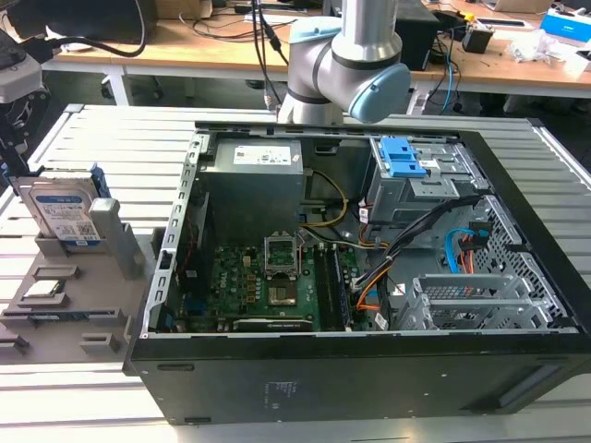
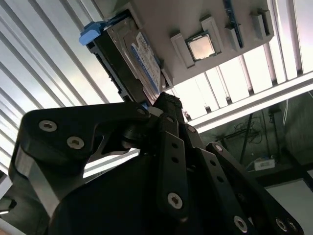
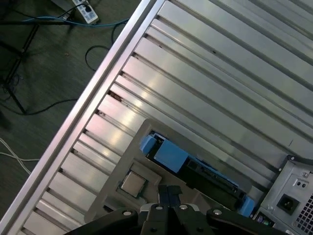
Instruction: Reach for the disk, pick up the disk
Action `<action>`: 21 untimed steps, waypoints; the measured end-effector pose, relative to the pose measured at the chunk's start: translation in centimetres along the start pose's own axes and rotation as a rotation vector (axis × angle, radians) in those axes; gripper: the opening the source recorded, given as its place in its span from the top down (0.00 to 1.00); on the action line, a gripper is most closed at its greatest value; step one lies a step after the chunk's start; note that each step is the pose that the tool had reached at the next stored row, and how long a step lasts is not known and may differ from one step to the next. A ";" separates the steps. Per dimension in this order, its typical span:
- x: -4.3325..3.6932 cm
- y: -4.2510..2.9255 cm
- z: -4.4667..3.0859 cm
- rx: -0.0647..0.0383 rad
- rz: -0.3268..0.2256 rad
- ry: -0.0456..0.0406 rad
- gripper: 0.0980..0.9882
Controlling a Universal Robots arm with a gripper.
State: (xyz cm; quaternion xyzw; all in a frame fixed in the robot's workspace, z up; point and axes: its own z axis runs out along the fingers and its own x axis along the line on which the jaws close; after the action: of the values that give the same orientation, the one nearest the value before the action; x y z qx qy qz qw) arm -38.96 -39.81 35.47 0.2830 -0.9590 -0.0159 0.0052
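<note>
Though near, disk clear of gripper.

Disk: bright silver metal casing, smooth paper label, glossy blue plastic bracket. Holder tray: matt grey plastic. Table: ribbed aluminium, satin sheen. Computer case: matt black outside, bare grey sheet metal within. Arm: brushed metal tube, smooth pale-blue plastic caps. Gripper: matt black links, shiny screw heads.
</note>
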 end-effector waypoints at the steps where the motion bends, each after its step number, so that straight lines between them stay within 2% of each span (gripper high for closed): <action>1: 0.00 0.00 0.00 0.000 -0.008 0.0003 0.99; 17: 0.00 0.00 0.00 0.000 -0.180 0.0060 0.99; 21: 0.00 0.00 0.00 0.000 -0.244 0.0082 0.99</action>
State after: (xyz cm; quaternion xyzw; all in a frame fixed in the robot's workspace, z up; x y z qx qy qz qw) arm -38.96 -39.81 35.47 0.3977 -0.9174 -0.0151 0.0071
